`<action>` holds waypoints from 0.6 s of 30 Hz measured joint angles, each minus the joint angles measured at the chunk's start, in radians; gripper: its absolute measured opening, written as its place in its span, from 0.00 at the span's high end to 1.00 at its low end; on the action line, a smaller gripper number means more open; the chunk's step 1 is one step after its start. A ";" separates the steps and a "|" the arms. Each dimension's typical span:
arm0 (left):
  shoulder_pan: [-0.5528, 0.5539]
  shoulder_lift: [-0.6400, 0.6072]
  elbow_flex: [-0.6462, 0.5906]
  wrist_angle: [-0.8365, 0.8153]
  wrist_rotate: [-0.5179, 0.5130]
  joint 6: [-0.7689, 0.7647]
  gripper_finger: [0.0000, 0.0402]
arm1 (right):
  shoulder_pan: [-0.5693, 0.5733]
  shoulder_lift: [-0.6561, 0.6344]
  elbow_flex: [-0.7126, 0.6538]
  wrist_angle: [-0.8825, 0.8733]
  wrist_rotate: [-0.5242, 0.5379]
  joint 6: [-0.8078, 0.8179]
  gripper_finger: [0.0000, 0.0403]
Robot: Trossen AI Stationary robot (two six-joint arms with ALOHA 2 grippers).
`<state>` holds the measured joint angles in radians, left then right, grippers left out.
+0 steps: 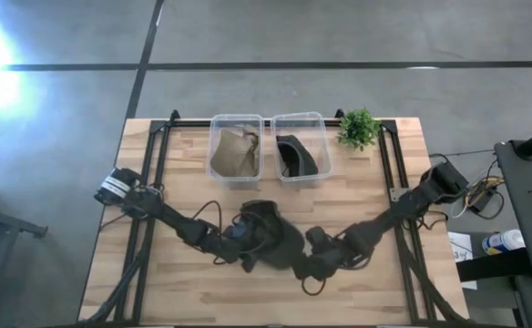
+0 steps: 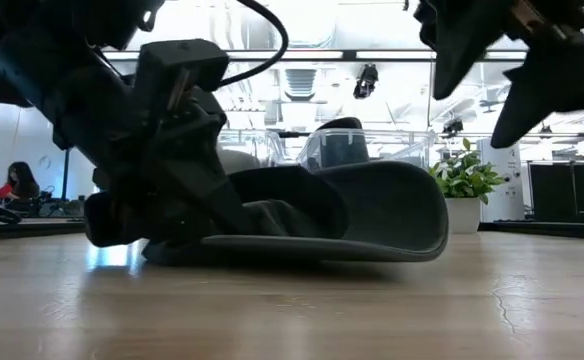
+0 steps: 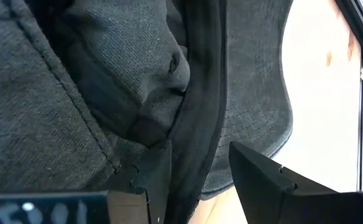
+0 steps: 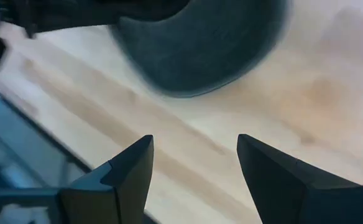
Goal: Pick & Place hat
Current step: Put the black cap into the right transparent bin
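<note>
The dark grey hat lies on the wooden surface near its middle, in front of the two clear bins at the back, each of which already holds a hat. From table height it rests crown side to the left arm and brim stretching out the other way, the brim's edge curling up off the wood.

The left gripper is the one on the hat. Its wrist camera looks down into folds of grey cloth, and one of its fingers sits against a band of the fabric while the other stands off over the brim, with cloth running between them. They look spread around the material, not yet pinched, though I can't swear no fabric is nipped at the tip.

The right gripper hangs just beside the brim's far edge, above the wood, its fingers well apart with bare boards between them and the hat's rounded edge lying ahead of them. So the hat sits straight off its fingertips, but the left arm is nearer.

Much is hidden: from above, both arms cover the hat's outline, and from table height the left gripper's bulk blocks the crown. Where exactly the left fingertips meet the cloth stays out of sight.
</note>
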<state>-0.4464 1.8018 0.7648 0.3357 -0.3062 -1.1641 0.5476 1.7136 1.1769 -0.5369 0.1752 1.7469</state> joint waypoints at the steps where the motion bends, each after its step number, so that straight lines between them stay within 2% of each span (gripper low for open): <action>1: 0.000 0.002 0.007 -0.003 -0.006 0.000 0.59 | 0.007 0.004 -0.022 0.055 0.013 0.030 0.43; 8: 0.001 0.033 0.048 0.001 -0.018 -0.043 0.59 | 0.053 0.064 -0.133 0.256 0.139 0.240 0.43; 12: 0.002 0.048 0.073 0.002 -0.016 -0.122 0.59 | 0.059 0.109 -0.141 0.292 0.130 0.274 0.43; 18: 0.004 0.064 0.119 0.002 -0.012 -0.134 0.59 | 0.059 0.154 -0.147 0.318 0.119 0.321 0.43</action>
<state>-0.4419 1.8660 0.8841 0.3382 -0.3179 -1.2979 0.6067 1.8672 1.0298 -0.2189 0.2944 2.0675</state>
